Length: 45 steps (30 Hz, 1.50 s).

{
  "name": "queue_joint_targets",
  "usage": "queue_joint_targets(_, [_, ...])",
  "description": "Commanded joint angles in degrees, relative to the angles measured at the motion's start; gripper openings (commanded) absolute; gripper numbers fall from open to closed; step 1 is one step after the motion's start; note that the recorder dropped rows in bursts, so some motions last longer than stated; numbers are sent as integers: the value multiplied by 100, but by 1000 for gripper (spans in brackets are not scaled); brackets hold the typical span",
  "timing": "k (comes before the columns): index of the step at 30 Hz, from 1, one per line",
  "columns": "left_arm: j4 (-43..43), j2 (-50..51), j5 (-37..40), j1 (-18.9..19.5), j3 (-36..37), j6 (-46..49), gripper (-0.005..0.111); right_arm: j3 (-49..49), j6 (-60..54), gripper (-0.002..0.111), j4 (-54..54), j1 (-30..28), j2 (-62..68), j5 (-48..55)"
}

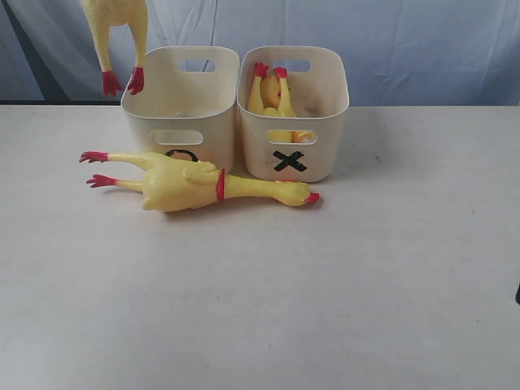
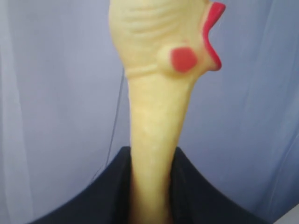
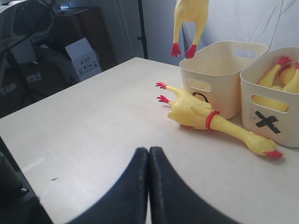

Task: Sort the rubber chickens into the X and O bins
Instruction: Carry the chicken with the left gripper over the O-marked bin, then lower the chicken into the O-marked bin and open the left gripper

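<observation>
Three chickens are in play, and one is being carried. The left end effector point(image 2: 150, 186) is gripping the held chicken point(image 1: 118, 32) by the neck, jaws partly closed on it. Its feet are dangling just beside the O bin's point(image 1: 150, 122) left rim. My judgement is that transport to a bin is under way, probably to O. The next move is calling for centring over the opening, lowering, then letting go. The binned chicken point(image 1: 272, 93) is sitting feet-up in the X bin point(image 1: 325, 146). The lying chicken point(image 1: 183, 185) is resting on the table point(image 1: 366, 284) just before both bins, hiding most of the O mark but not blocking a drop from above. The right end effector point(image 3: 148, 158) is hovering over the table, fingers pressed together, holding nothing.
</observation>
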Motion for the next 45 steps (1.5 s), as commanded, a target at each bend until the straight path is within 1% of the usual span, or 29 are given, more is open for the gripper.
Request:
queue_joint_targets(1, [-154,82,-179,-24,-337,-159,0,27,-13,-1,20,-30,-16,-74])
queue_joint_targets(6, [-154,316,-140,-24,-616,-541,0,27,-13,-1,20,-30,-16,-74])
queue_joint_targets(9, [-154,400,-128,-93,-693,-621,0,27,-13,-1,20,-30,-16,-74])
queue_joint_targets(19, [-154,800,-430,-431,-899,-493,0,27,-13,-1,20,-30,-16,-64])
queue_joint_targets(24, [-154,1001,-418,-542,-1045,-58,0,27,-13,-1,20,-30,-16,-64])
queue_joint_targets(26, [-154,1143,-418,-660,-1065,159,0,27,-13,-1,20,-30,-16,-74])
queue_joint_targets(28, [-154,1300,-428,-739,-1078,159,0,27,-13,-1,20,-30,-16,-74])
queue_joint_targets(34, [-154,1622,-463,-775,-1078,216,0,27,-13,-1,20,-30,-16,-74])
queue_joint_targets(38, [263,1661,-507,-775,-1078,220,0,27,-13,-1,20,-30,-16,-126])
queue_joint_targets(40, [719,1661,-465,-775,-1078,136,0,27,-13,-1,20,-30,-16,-151])
queue_joint_targets(41, [1048,1661,-441,-787,-1078,-57,0,27,-13,-1,20,-30,-16,-151])
queue_joint_targets(43, [1436,1661,-426,-812,-1078,-267,0,27,-13,-1,20,-30,-16,-151])
queue_joint_targets(45, [1606,1661,-426,-825,-1078,-336,0,27,-13,-1,20,-30,-16,-151])
